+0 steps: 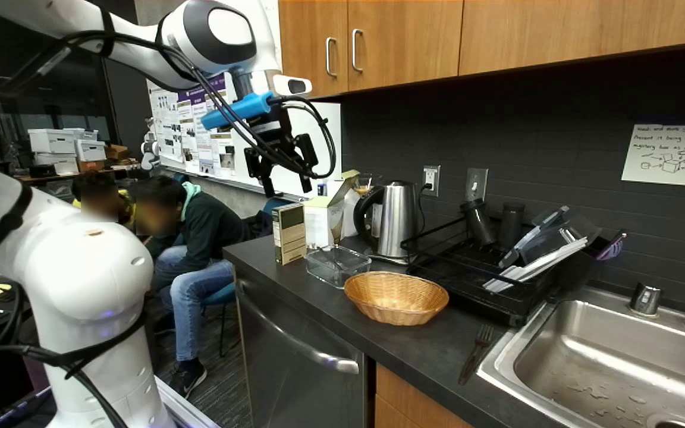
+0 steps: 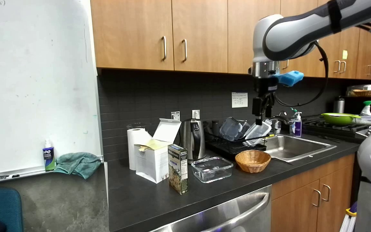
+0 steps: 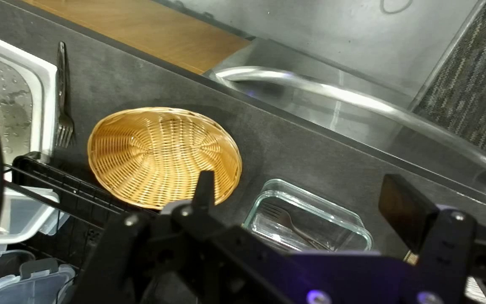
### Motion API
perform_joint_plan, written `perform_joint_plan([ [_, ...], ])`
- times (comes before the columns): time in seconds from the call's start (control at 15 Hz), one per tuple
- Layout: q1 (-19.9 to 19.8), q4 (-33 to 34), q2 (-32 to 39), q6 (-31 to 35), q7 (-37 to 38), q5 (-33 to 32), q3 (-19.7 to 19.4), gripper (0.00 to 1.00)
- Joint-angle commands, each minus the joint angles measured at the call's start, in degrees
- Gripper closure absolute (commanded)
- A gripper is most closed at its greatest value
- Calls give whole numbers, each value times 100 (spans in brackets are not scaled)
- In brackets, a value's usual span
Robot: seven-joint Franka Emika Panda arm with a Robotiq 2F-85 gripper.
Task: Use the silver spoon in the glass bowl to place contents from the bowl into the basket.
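Basket [image 1: 396, 298] well below the claw [image 1: 288, 188]

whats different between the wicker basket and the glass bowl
Material: the wicker basket is tan woven strands, while the glass bowl is clear and smooth. Shape: the wicker basket has an oval rim; the glass bowl is rectangular with rounded corners. Contents: the glass bowl holds a fork, but nothing shows inside the wicker basket. Both sit upright, open-topped, on the dark counter.
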Motion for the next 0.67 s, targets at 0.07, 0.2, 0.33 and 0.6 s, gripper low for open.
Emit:
perform_joint_plan([
  [0.07,48,14,35,66,-55,-92,-139,0],
  [0.2,38,15,66,182,-149,-141,-224,0],
  [0.33,58,35,121,332,-307,-141,-366,0],
  [0.6,154,64,308,763,-857,-149,-629,0],
])
